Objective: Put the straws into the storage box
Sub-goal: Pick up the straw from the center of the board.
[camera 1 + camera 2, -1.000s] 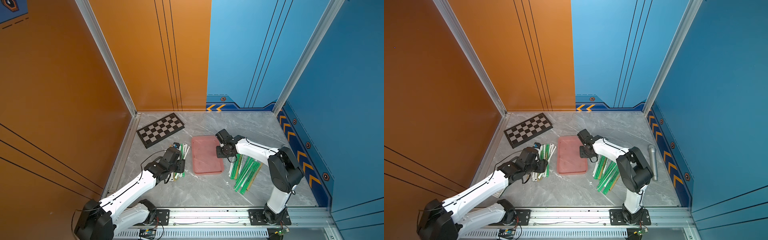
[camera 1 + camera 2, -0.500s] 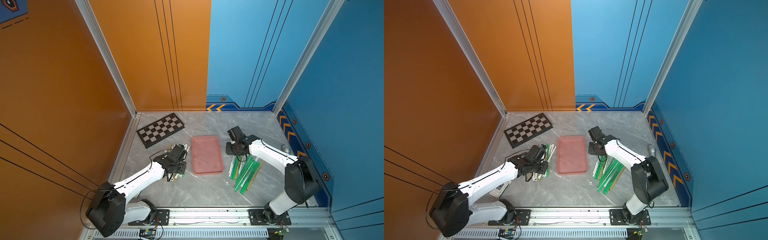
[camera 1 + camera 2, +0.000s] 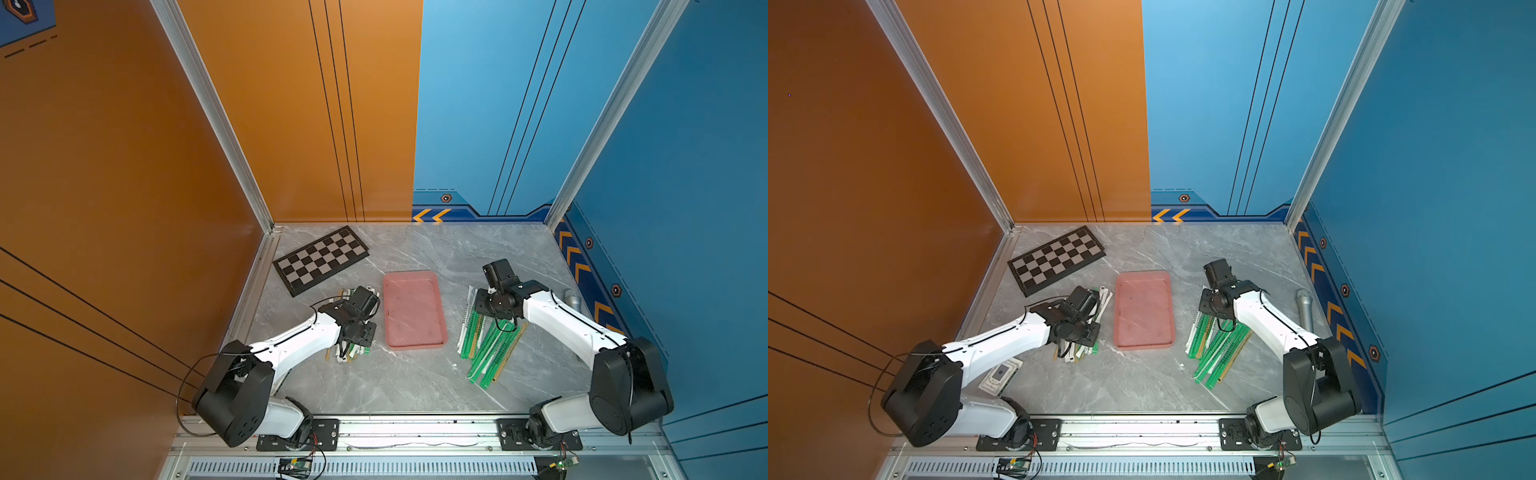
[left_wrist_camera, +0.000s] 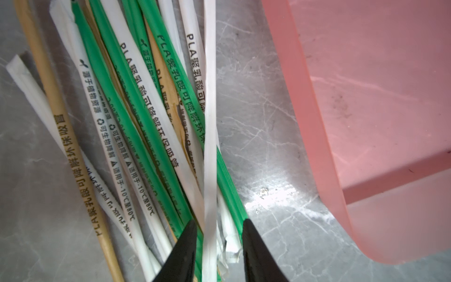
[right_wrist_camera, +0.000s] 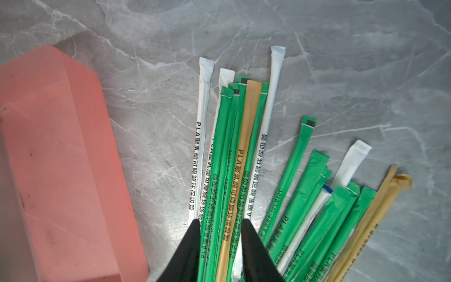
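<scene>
**Both grippers over the straw piles, box lying between**

The storage box (image 3: 413, 309) lies flat in the middle of the bench (image 3: 395, 382). Every straw in view lies on the bench outside it.

Left straw pile (image 4: 146, 122): green, white and tan wrappers, crossed and fanned, just beside the box's left long side. The left gripper (image 4: 219, 221) is low over the edge of the pile nearest the box. Its jaws stand a narrow gap apart, with a white straw and green ones between them. Cannot tell whether they pinch.

Right straw pile (image 5: 244, 158): fanned out near the box's right long side, not touching it. The right gripper (image 5: 220, 220) sits over the pile's box-side bundle, jaws equally narrow. Green and tan straws lie on the bench below the gap, and the jaws are empty.

The chequered board (image 3: 320, 259) lies towards the far left corner. A grey metal cylinder (image 3: 1305, 309) lies by the right wall.
</scene>
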`<act>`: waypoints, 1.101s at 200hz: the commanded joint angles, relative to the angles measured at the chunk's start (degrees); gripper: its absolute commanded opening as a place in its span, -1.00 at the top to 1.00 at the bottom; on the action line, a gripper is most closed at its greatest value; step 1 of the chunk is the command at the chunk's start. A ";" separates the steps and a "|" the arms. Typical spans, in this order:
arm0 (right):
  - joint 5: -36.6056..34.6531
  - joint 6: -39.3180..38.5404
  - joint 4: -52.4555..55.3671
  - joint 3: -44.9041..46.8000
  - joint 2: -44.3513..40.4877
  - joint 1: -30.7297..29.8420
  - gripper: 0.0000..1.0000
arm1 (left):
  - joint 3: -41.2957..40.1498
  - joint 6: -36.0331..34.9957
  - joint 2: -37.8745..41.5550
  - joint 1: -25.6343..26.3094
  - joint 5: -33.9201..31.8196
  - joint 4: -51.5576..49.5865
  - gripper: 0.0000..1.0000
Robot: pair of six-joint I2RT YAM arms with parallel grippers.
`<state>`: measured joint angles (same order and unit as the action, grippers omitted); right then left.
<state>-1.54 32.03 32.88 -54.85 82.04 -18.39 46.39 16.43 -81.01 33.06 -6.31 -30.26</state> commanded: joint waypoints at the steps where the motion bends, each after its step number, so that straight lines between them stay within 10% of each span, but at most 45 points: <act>1: 0.66 1.10 -0.87 1.79 -2.25 0.98 0.39 | 1.97 -1.31 -1.94 -0.45 0.27 -1.46 0.39; 220: 0.56 1.10 -1.24 7.14 -10.89 5.91 0.38 | 3.78 2.89 3.29 -0.81 -0.71 -1.82 0.96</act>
<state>-1.23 32.05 31.70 -48.42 72.75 -13.15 47.40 17.82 -81.87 32.25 -6.83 -30.87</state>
